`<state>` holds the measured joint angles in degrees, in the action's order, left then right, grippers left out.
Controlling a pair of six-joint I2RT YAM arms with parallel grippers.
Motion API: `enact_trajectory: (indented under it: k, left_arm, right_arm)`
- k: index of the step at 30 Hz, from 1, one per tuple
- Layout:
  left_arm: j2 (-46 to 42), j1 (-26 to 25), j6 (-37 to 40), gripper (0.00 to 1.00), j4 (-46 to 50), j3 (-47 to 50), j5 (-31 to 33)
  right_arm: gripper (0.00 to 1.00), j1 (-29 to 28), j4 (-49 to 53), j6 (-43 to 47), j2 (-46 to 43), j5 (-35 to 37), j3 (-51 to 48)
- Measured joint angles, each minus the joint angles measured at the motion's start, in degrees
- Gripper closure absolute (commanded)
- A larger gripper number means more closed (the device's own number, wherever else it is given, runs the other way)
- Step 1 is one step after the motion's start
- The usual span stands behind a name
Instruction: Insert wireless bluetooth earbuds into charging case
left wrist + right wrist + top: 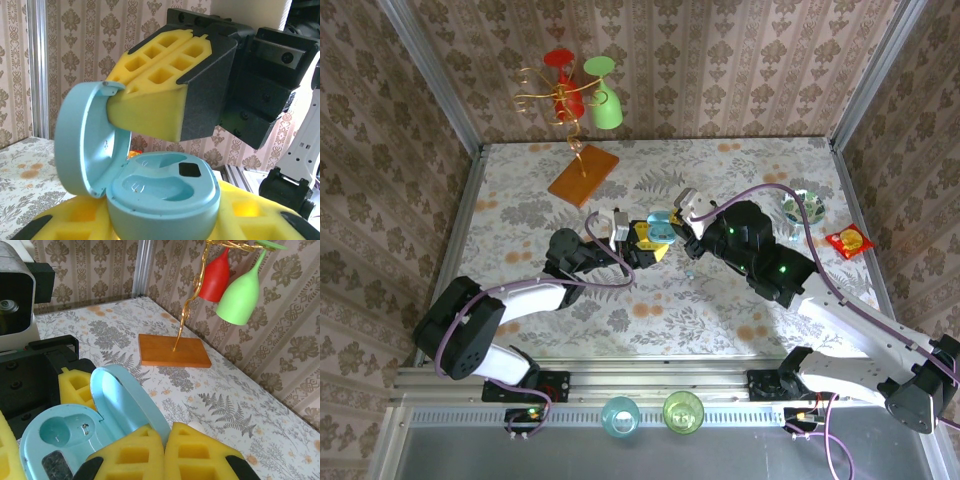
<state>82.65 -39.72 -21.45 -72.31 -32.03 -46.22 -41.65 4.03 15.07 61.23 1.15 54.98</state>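
Two arms meet over the middle of the flowered table [720, 310]. At the far side stands a wire stand [582, 150] on a wooden base [584, 176]. A red glass [563, 95] and a green glass [607, 105] hang from it bowl-down. On the near rail sit a blue cup [620, 415] and a green cup [683, 411]; what they hold cannot be told.

Between the arms is the light-blue case [165, 200], open and raised off the table. The left fingers [65, 225] are clamped on its lower half, one yellow pad on each side. Its lid [85, 140] stands up on the hinge. The right fingers [150, 115] are closed together, their tips against the lid's inner face.

Inside the lower half, two hollows [150, 182] show bare blue plastic with tiny metal contacts, and a dark patch [191, 170] lies beside them.

One small whitish piece [196, 426], perhaps an earbud, lies on the table just beyond the right fingers, mostly hidden by them.
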Motion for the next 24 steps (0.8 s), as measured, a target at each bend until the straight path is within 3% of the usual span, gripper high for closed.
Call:
enact_trajectory:
  k: [7,8,14,19,24]
  left_arm:
    - [0.0,0.0,0.0,0.75,0.0,0.0,0.0]
    - [0.0,0.0,0.0,0.75,0.0,0.0,0.0]
    - [0.0,0.0,1.0,0.75,0.0,0.0,0.0]
    - [0.0,0.3,2.4,0.75,0.0,0.0,0.0]
    - [0.0,1.1,4.5,0.75,0.0,0.2,0.0]
  right_arm:
    - [0.96,0.0,0.0,0.0,0.0,0.0,0.0]
    - [0.92,0.0,0.0,0.0,0.0,0.0,0.0]
    - [0.47,0.0,0.0,-0.6,-0.5,-0.5,-0.1]
    - [0.30,0.2,0.1,-3.1,-3.0,-3.0,-0.9]
    - [0.27,4.3,-1.1,-8.4,-7.7,-8.7,-4.0]
